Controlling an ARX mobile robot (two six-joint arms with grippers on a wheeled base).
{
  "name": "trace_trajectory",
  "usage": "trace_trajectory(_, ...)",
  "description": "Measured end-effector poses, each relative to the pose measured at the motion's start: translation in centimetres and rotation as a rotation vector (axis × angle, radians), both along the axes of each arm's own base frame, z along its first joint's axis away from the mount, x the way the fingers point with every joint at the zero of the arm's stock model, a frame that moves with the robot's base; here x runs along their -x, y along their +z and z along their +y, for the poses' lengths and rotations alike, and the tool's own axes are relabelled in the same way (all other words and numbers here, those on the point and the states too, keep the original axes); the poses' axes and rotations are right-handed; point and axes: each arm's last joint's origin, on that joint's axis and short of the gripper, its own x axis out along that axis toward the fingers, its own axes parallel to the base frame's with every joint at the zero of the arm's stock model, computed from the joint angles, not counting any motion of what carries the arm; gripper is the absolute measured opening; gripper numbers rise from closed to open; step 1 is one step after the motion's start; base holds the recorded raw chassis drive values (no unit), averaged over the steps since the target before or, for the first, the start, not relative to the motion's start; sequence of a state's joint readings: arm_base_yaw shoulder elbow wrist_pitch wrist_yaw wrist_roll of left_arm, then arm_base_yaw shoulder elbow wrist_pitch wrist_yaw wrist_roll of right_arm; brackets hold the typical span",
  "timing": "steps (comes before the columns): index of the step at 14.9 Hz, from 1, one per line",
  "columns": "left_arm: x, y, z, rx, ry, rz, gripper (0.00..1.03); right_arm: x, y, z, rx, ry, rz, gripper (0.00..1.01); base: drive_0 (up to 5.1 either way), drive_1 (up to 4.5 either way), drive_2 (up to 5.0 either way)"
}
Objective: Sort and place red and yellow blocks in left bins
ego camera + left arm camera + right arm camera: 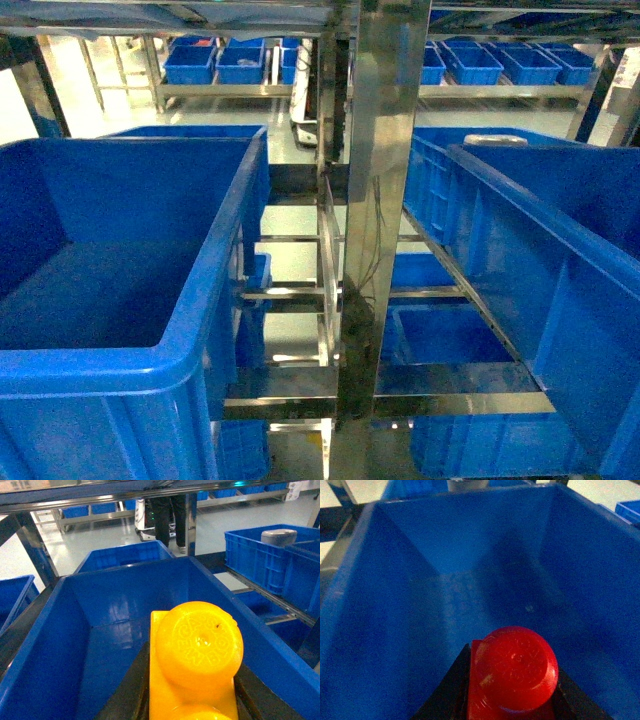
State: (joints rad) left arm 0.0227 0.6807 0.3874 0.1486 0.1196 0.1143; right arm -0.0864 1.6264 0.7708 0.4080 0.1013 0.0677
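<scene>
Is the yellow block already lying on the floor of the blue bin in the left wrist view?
No, the yellow block sits between the left gripper's fingers above the blue bin.

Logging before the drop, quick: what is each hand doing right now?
Left hand: closed on the yellow block, above a blue bin.
Right hand: closed on the red block, above a blue bin.
</scene>
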Motion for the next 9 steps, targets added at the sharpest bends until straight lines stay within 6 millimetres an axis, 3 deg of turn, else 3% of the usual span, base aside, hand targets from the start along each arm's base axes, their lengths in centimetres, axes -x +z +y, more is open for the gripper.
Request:
trace_trajectory(3,0.0,0.0,0.0,0.0,0.0,0.0,0.27,-3.9,-4.1,-0.6,0.026,-0.089,0.059,0.28,0.0,0.0,0.0)
trace_trajectory(4,0.0,0.0,0.0,0.0,0.0,0.0,0.27,-4.3,-4.5,-0.5,0.032,-0.093,0.026,0.38,0.0,0.0,0.0)
trace_trajectory(6,0.0,0.0,0.0,0.0,0.0,0.0,0.27,-3.8,-3.2,-0.1,0.079,-0.085,-0.127,0.59,0.0,0.0,0.0)
trace_trajectory(9,0.0,0.0,0.0,0.0,0.0,0.0,0.27,-0.6,-0.4,0.4,0.129,-0.039,-0.26,0.92,0.0,0.0,0.0)
